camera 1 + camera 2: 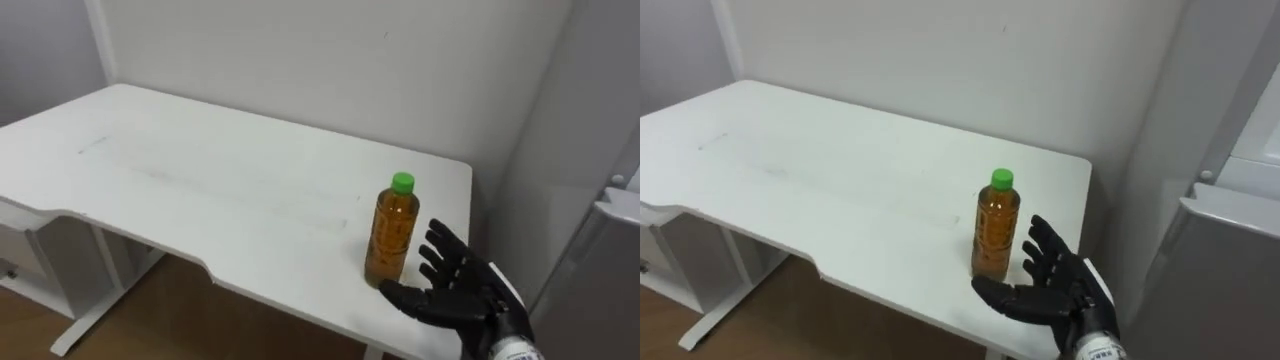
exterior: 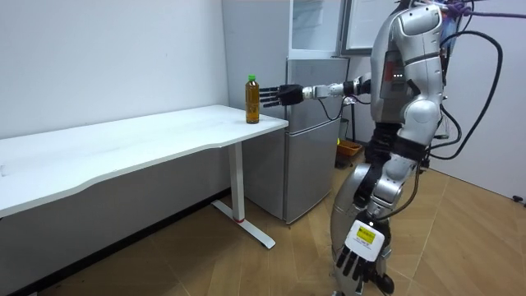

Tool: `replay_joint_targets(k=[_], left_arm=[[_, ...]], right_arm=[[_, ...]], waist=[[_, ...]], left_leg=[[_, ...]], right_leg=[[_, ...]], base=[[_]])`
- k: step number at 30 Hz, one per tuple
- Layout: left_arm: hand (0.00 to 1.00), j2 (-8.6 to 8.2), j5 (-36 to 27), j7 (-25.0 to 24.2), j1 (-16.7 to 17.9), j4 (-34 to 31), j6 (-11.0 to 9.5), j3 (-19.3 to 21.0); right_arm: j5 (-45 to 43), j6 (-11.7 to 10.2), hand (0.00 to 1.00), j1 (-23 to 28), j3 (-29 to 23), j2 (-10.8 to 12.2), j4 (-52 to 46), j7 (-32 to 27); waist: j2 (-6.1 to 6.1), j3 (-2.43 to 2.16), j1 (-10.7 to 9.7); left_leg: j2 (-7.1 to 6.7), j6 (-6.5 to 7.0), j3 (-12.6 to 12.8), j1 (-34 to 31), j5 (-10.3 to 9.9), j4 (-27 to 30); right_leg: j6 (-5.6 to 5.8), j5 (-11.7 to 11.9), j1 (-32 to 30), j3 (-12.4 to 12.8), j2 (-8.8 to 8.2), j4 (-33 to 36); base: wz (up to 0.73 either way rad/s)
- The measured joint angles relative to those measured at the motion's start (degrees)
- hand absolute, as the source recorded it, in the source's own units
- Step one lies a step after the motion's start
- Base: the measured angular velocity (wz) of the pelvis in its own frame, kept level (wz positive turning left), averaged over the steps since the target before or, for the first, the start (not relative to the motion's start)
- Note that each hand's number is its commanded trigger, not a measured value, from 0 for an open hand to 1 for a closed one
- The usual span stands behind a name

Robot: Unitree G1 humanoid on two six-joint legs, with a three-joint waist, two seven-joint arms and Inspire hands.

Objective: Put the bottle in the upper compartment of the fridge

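Bottle (image 1: 392,232): upright near the table (image 1: 200,170) corner. Right hand (image 1: 460,290): fingers spread, just beside it, grasping nothing. Left hand (image 2: 355,265): hanging relaxed. Risk: your clumsy close could tip it off the edge.

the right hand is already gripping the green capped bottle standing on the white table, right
Not gripping. The left eye view shows the right hand open beside the bottle, fingers spread, not closed round it. The rest holds: green cap, upright on the white table. The left hand hangs at the robot's side.
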Motion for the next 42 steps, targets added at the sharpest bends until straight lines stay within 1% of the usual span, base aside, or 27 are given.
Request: replay_joint_targets(k=[3, 10, 15, 17, 21, 25, 27, 34, 42], left_arm=[[0.00, 0.23, -2.03, 0.10, -0.70, -0.06, 0.03, -1.05], [0.00, 0.23, -2.02, 0.02, -1.16, -0.13, 0.26, -1.63], [0.00, 0.21, -2.03, 0.04, -1.22, -0.54, 0.25, -1.65], [0.00, 0.21, -2.03, 0.04, -1.22, -0.60, 0.25, -1.65], [0.00, 0.20, -2.02, 0.00, -1.22, -0.65, 0.39, -1.65], [0.00, 0.24, -1.98, 0.20, -1.24, -0.67, 0.57, -1.68], [0.00, 0.23, -1.99, 1.12, -1.21, -0.65, 0.62, -2.31], [0.00, 0.50, -2.05, 1.26, -1.46, -0.67, 0.68, -3.33], [0.00, 0.53, -2.05, 1.08, -1.59, -0.66, 0.69, -3.92]], right_arm=[[0.13, 0.46, 0.00, -1.94, 0.72, -0.17, 3.73, -1.01], [0.50, 0.46, 0.00, -2.02, 0.90, -0.63, 4.94, -3.63], [0.52, 0.38, 0.00, -3.05, 0.90, -2.05, 6.84, -5.28], [0.54, 0.37, 0.00, -3.21, 0.90, -2.17, 6.84, -5.47], [0.95, 0.39, 0.00, -4.01, 0.92, -2.36, 6.90, -6.43], [0.97, 0.42, 0.00, -4.27, 1.42, -2.37, 7.20, -7.37], [1.81, 0.42, 0.00, -5.00, 1.50, -2.37, 8.05, -8.07], [1.76, 0.38, 0.00, -6.10, 1.75, -2.38, 8.25, -11.37], [1.66, 0.38, 0.00, -8.20, 3.52, -2.35, 8.25, -13.79]], waist=[[-0.23, 0.00, 1.03], [-0.23, 0.01, 1.77], [-0.12, 0.12, 2.77], [-0.13, 0.12, 2.88], [-0.18, 0.29, 2.88], [-0.18, 0.38, 2.90], [-0.27, 0.51, 3.04], [-0.27, 0.51, 2.92], [-0.30, 0.51, 2.97]], left_leg=[[0.03, -0.04, -0.10, -0.72, 0.22, -0.02], [-0.04, 0.10, -0.25, -2.98, 1.01, -0.01], [-0.21, 0.25, -0.24, -3.41, 1.34, 0.01], [-0.20, 0.29, -0.29, -4.03, 1.63, 0.01], [-0.20, 0.36, -0.37, -5.01, 2.09, 0.00], [-0.45, 0.36, -1.16, -5.15, 2.11, 0.02], [-0.50, 0.37, -1.25, -5.21, 2.18, 0.05], [-0.56, 0.35, -1.82, -6.09, 2.22, 0.48], [-0.84, 0.36, -2.65, -6.47, 2.22, 0.66]], right_leg=[[0.00, 0.00, -0.76, -0.37, -0.03, 0.21], [-0.02, 0.01, -3.86, -0.52, -0.48, 2.06], [-0.05, 0.02, -4.28, -0.52, -0.69, 2.34], [-0.05, 0.01, -5.08, -0.53, -0.80, 2.99], [-0.32, 0.18, -5.91, -0.57, -0.80, 3.08], [-0.39, 0.22, -5.65, -0.80, -0.77, 3.11], [-0.43, 0.24, -5.68, -0.80, -0.77, 3.10], [-0.43, 0.24, -6.17, -1.09, -0.71, 3.18], [-0.40, 0.22, -6.16, -1.15, -0.73, 3.19]], base=[[0.01], [0.01], [0.00], [0.02], [0.00], [0.05], [0.00], [0.03], [0.05]])
